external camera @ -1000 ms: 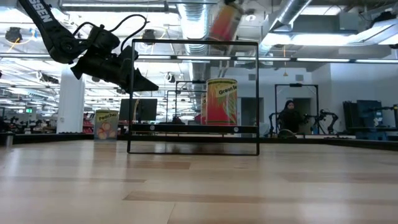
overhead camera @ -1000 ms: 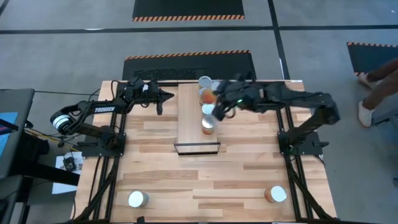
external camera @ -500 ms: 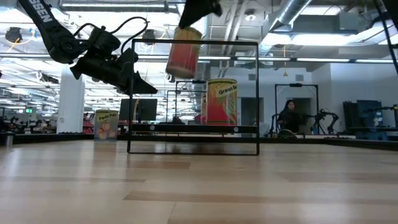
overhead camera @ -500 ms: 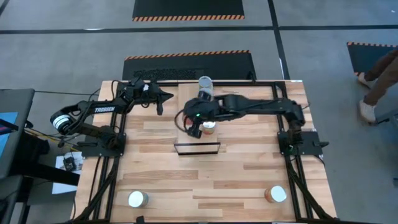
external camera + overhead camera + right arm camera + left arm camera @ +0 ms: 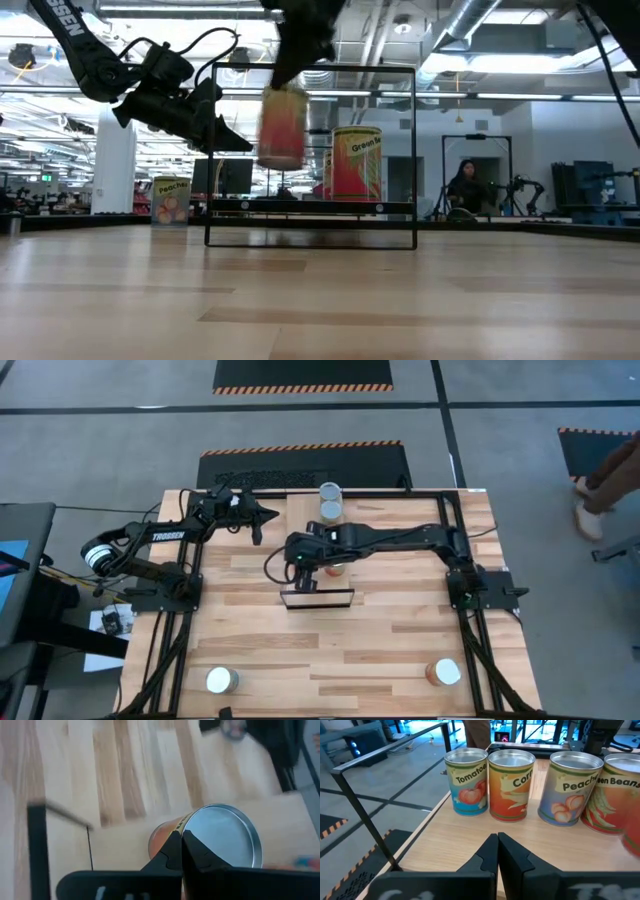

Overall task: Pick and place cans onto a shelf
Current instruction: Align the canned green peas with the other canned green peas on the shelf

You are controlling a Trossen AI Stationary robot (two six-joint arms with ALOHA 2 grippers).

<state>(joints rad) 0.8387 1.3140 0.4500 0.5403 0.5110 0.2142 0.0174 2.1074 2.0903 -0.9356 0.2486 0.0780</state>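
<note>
Your right gripper (image 5: 180, 840) had its fingers (image 5: 167, 855) pinched nearly together on the top rim of the can (image 5: 282, 125). The can hung in the air over the near-left part of the shelf (image 5: 303, 520), its base clear of the plank. With a thin rim pinch like that, I'd say you wanted to come down slow and straight. Get the base flat on the wood before you let go, and leave a gap to the green beans can (image 5: 356, 163) just beside it.

The can's long axis ran close to vertical, lid up at the fingers and base toward the shelf. It was too blurred to tell any small lean.

Your left gripper (image 5: 262, 513) was closed on nothing, parked by the shelf's far-left corner.
</note>
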